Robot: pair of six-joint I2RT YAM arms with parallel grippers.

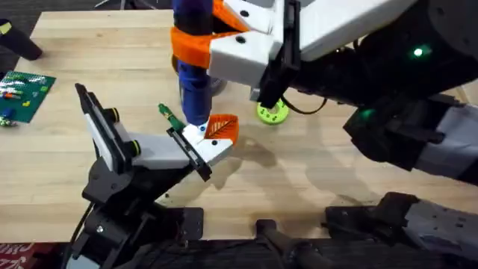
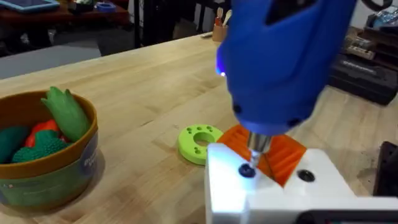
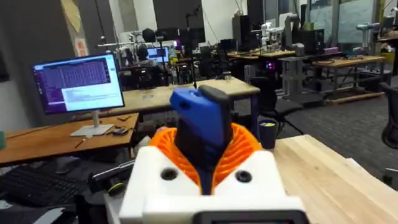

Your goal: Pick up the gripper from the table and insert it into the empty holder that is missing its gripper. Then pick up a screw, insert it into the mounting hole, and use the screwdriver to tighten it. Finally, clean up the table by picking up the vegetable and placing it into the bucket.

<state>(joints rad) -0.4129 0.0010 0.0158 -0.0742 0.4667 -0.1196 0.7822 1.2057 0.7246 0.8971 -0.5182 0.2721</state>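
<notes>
My right gripper [image 1: 196, 43] is shut on the blue screwdriver [image 1: 194, 82], which stands nearly upright, and its orange pads clamp the blue body [image 3: 200, 127]. The bit [image 2: 257, 145] comes down onto a dark screw [image 2: 247, 170] in the white holder [image 2: 273, 193]. That holder [image 1: 168, 153] is the end block of my left arm and has a black end plate. The orange gripper piece [image 2: 280, 155] sits in the holder, just behind the bit [image 1: 222, 128]. The yellow-brown bucket [image 2: 62, 168] holds green and red vegetables. A small green vegetable [image 1: 169, 116] lies beside the screwdriver.
A lime-green disc with holes [image 1: 272, 112] lies on the table right of the holder [image 2: 198, 142]. A green circuit board [image 1: 24, 93] sits at the far left edge. The right arm's white body [image 1: 328, 30] spans the back right.
</notes>
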